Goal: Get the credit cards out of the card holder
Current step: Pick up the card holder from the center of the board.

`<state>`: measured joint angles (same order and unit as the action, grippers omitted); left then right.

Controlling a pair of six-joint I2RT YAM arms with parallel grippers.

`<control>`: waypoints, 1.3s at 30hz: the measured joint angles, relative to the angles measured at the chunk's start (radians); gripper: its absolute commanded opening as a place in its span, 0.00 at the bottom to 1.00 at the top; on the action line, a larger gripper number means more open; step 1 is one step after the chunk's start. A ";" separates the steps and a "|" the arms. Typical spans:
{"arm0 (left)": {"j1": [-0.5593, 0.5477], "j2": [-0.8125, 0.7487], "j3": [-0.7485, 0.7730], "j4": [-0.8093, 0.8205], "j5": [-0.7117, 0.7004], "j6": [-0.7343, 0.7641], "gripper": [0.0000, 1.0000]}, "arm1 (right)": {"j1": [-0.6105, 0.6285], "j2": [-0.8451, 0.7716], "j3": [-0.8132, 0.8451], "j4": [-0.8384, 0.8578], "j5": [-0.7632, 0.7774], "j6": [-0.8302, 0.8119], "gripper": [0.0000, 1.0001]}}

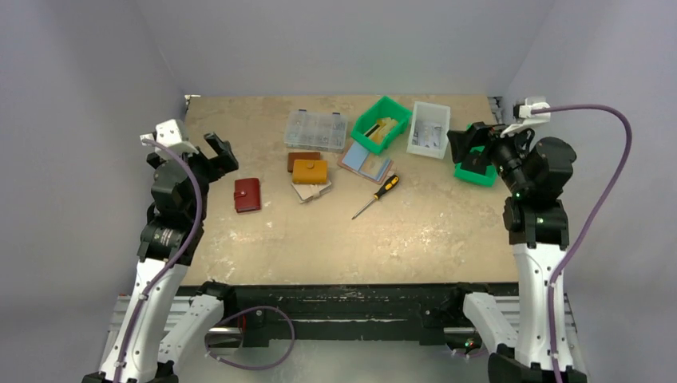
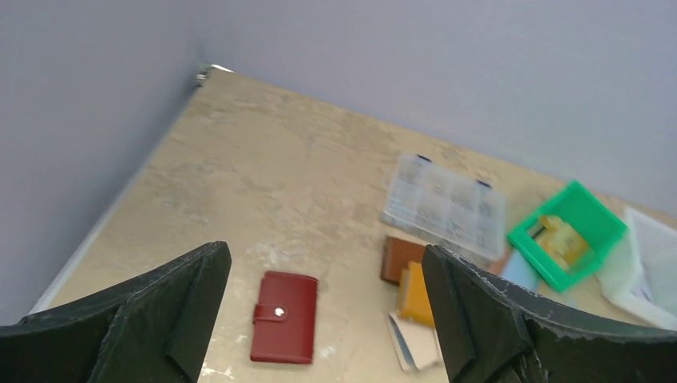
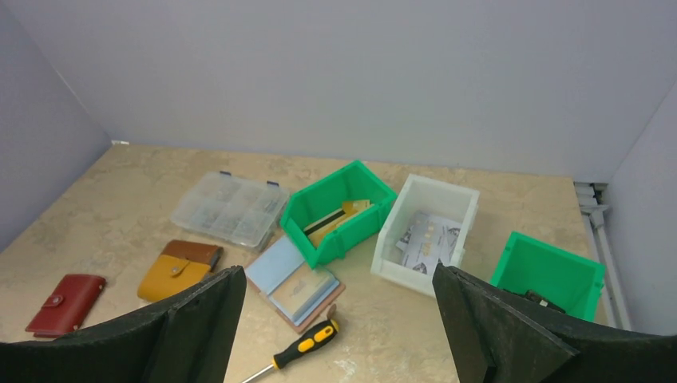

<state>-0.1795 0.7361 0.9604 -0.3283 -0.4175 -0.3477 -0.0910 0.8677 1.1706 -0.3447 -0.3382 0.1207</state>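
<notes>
Left arm (image 1: 164, 235) and right arm (image 1: 533, 227) — white lower shells, black joints above. Purple cable (image 1: 583, 106) trails along each. White camera block (image 1: 169, 132) at wrist. Fingers (image 2: 164, 315) matte black — wedge-shaped, rough-edged.

Ahead of me lies the card holder (image 1: 310, 171); wallet (image 1: 247, 195) to its left; screwdriver (image 1: 377, 195) right; organiser box (image 1: 317, 130) behind.

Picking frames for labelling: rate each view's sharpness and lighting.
Top external: evenly lit, soft shadows, card holder small but crisp. Left wrist: blurry; clear organizer smeared, red wallet soft. Right wrist: sharp, no glare; screwdriver clearly legible.
</notes>
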 measured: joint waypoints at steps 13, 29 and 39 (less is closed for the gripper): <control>-0.045 -0.041 0.003 -0.109 0.313 -0.014 1.00 | -0.016 -0.092 -0.057 -0.040 0.026 0.034 0.99; -0.052 0.355 0.004 -0.109 0.649 -0.068 1.00 | -0.021 0.038 -0.284 -0.069 -0.562 -0.496 0.99; -0.100 0.522 0.108 -0.080 0.556 0.004 0.97 | -0.022 0.153 -0.325 -0.050 -0.677 -0.588 0.99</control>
<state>-0.2798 1.2583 1.0687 -0.4084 0.1387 -0.3435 -0.1127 1.0210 0.8455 -0.3943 -1.0153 -0.4675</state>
